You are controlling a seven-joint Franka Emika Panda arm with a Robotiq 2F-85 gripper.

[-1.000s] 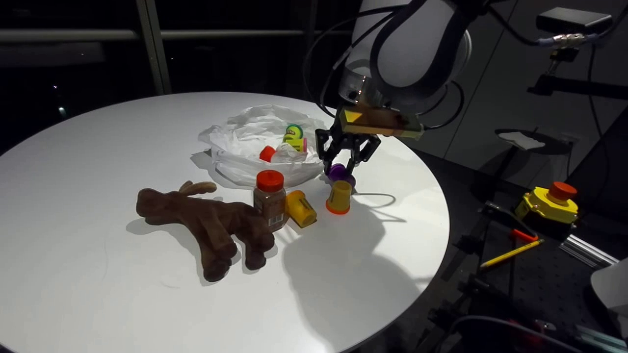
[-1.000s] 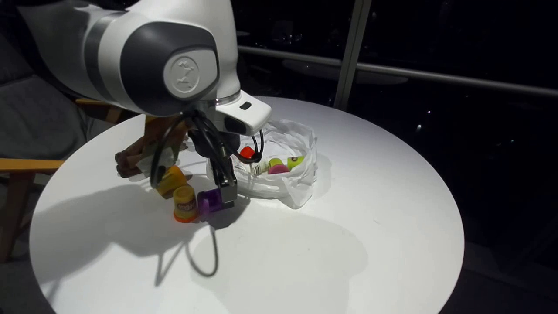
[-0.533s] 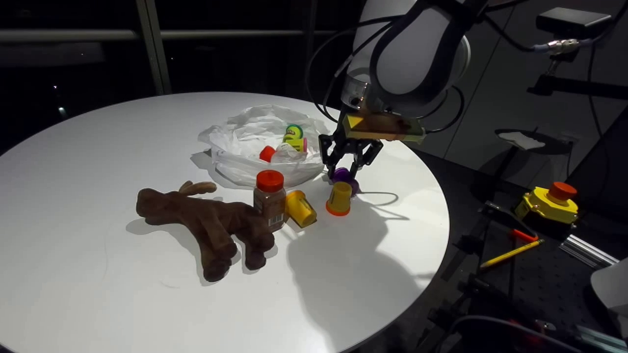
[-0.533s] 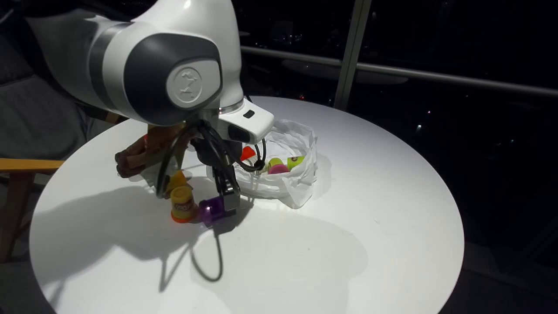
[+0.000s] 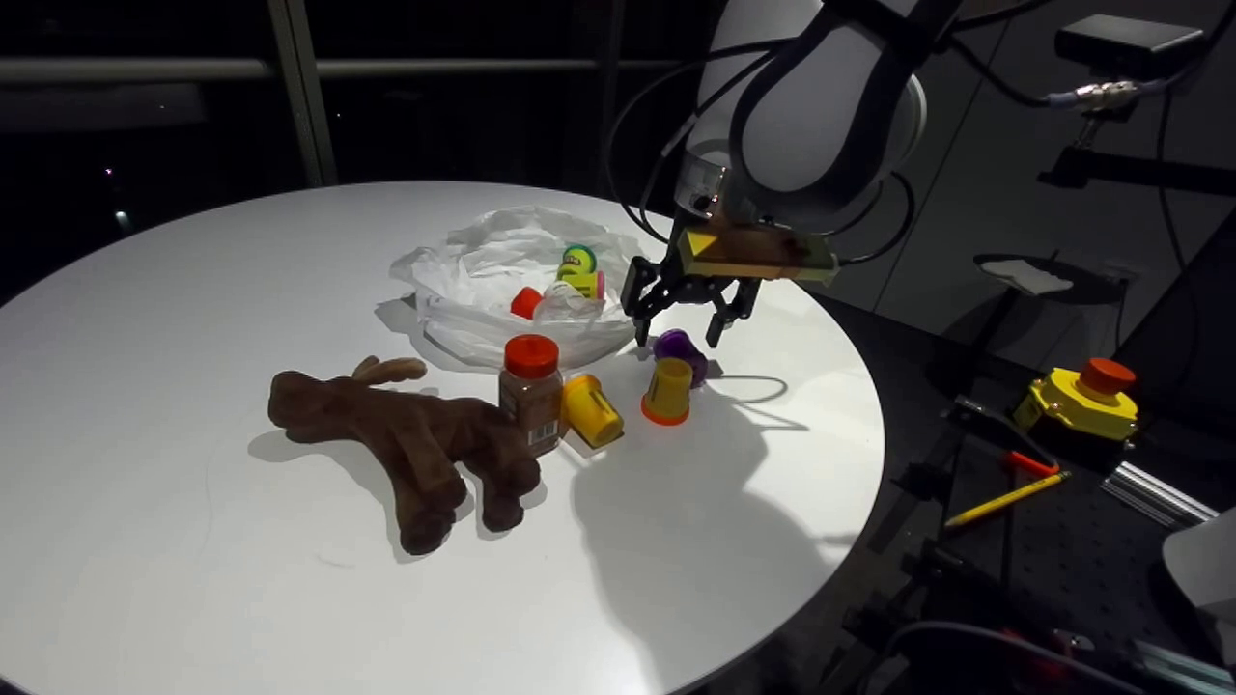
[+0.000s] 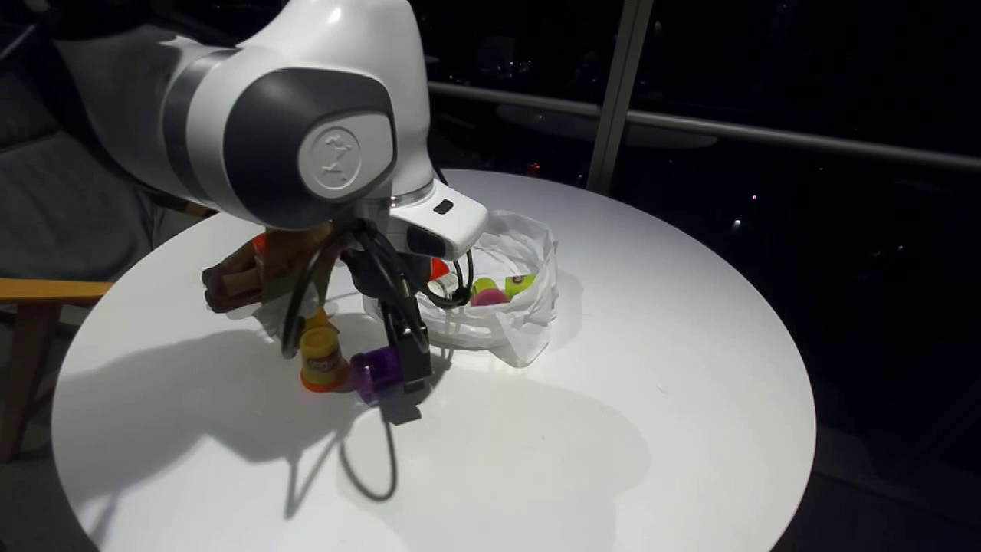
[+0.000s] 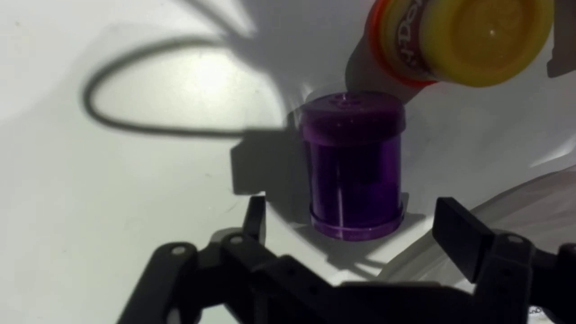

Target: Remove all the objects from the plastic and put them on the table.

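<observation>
surface (image 5: 241, 598): round white top. Clock read in an exterior view, 12 = far edge.
purple jar (image 5: 673, 344): lay on its side on the surface, toward 2 o'clock. In wrist view its lid pointed to 12.
tool (image 5: 679, 336): low over the jar, jaws spread well apart. Wrist view showed a gap to the jar at 3 and at 9.
arm (image 5: 816, 106): reached in from between 1 and 2 o'clock.
standing yellow tub (image 5: 668, 386): orange rim down, just beside the jar at its 7.
bag (image 5: 463, 326): thin crumpled whitish plastic, sat at 1 o'clock.
green-rimmed tub (image 5: 577, 259): in the bag, at its 2.
pink-lidded tub (image 5: 581, 286): in the bag, at its 3.
red piece (image 5: 526, 303): in the bag, near its middle.
bottle (image 5: 531, 401): upright, red cap, at 6 from the bag.
lying yellow tub (image 5: 593, 412): on its side, just beside the bottle, between 3 and 4.
brown plush toy (image 5: 386, 415): lay on the surface at 8 from the bottle; contact with it unclear.
</observation>
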